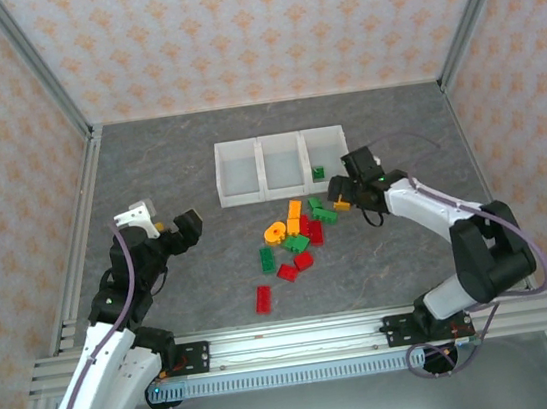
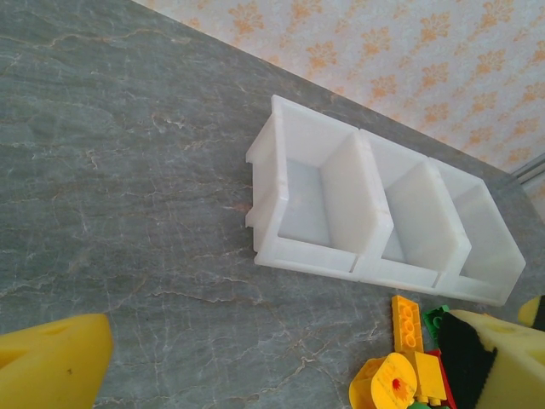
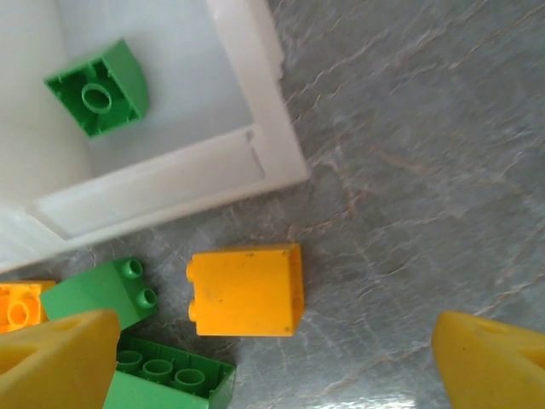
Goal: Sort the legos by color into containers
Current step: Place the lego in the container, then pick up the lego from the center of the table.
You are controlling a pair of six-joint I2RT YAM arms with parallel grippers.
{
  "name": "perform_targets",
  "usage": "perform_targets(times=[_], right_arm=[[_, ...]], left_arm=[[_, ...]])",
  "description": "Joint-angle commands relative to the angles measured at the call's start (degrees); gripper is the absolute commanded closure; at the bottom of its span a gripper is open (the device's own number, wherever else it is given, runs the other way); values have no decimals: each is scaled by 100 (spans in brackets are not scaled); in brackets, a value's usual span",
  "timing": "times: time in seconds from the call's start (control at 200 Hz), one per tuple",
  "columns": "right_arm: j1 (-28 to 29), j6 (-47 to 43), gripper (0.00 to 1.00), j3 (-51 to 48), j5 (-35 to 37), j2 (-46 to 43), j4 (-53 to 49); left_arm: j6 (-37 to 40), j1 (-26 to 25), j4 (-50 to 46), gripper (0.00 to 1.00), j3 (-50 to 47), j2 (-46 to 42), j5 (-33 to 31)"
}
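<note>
- One green brick [image 3: 98, 88] lies sorted. It sits on the floor of the end bin of the containers [image 1: 260, 171], at the upper left of my right wrist view and in the rightmost compartment seen from above.
- Two compartments, the middle and the left, look bare both from above and from my left wrist view. No red or orange piece is filed yet.
- Roughly a dozen legos [image 1: 296, 243] lie loose on the table [image 1: 147, 161] just below the bins, at centre frame. They are reds and greens, an orange ring [image 1: 274, 232] and a long orange brick [image 1: 295, 212]. One red brick [image 1: 263, 299] sits apart at the lower left of the pile.
- By my reckoning the job has barely begun, with nearly everything left to sort.
- Nearest my right gripper [image 3: 272, 362] is an orange-yellow brick [image 3: 247, 290], on the table just outside the bin's corner. A small green brick [image 3: 98, 294] lies just to its left and a flat green brick [image 3: 166, 375] at its lower left.
- My right jaws are spread wide and grasp nothing. The yellow fingertips [image 3: 55, 362] show at the two bottom corners of the frame. The orange-yellow brick sits between them and a little higher in the frame, touching neither.
- My left gripper [image 2: 272, 366] is likewise spread wide and empty. It hangs over bare table to the lower left of the containers, apart from the pile.
</note>
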Motion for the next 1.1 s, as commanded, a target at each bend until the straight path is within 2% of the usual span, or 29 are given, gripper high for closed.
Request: perform_targets(times=[0.0,0.235,0.616,0.861,0.966,1.096], right_arm=[[298,273,9,160,472,318,123],[556,330,16,605,973,1014,-116],[571,246,34,603,1185,1269,84],[567,-2,37,608,1081,1384,124],[571,-88,45,551,1074,1339,183],[530,-382,72,562,798,1375,224]], left_arm=[[29,-39,-9,1,26,-69,80],[20,-45,81,1,-45,-199,106],[11,-38,80,1,-47,-159,164],[2,-41,89,1,-45,-196,168],[4,-42,89,1,-53,-206,159],[11,-37,107,1,-53,-189,171]])
